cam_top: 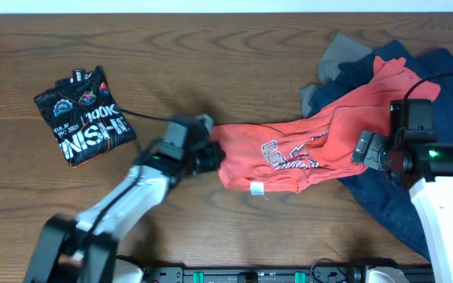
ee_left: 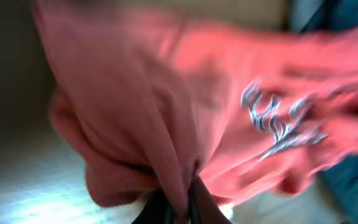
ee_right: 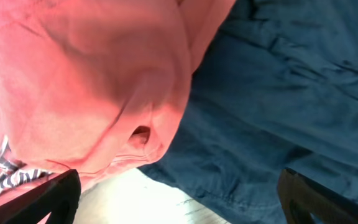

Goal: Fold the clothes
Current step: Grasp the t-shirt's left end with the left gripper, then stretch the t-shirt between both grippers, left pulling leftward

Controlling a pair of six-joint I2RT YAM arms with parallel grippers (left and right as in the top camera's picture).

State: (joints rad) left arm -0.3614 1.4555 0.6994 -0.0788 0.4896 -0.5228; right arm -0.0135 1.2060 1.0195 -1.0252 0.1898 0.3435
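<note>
A red t-shirt (cam_top: 305, 149) with a grey print lies stretched across the middle of the wooden table (cam_top: 211, 47). My left gripper (cam_top: 213, 156) is shut on the shirt's left edge; in the left wrist view the red cloth (ee_left: 166, 112) is pinched between the fingers (ee_left: 188, 202). My right gripper (cam_top: 366, 149) is open over the shirt's right end, where it lies on blue jeans (cam_top: 439, 110). The right wrist view shows red cloth (ee_right: 92, 81) and blue denim (ee_right: 278, 99) between the wide-apart fingers (ee_right: 179, 199), which hold nothing.
A folded black printed shirt (cam_top: 85, 114) lies at the left of the table. A grey garment (cam_top: 340, 55) sticks out from under the jeans at the back right. A black cable runs from the left arm towards the black shirt.
</note>
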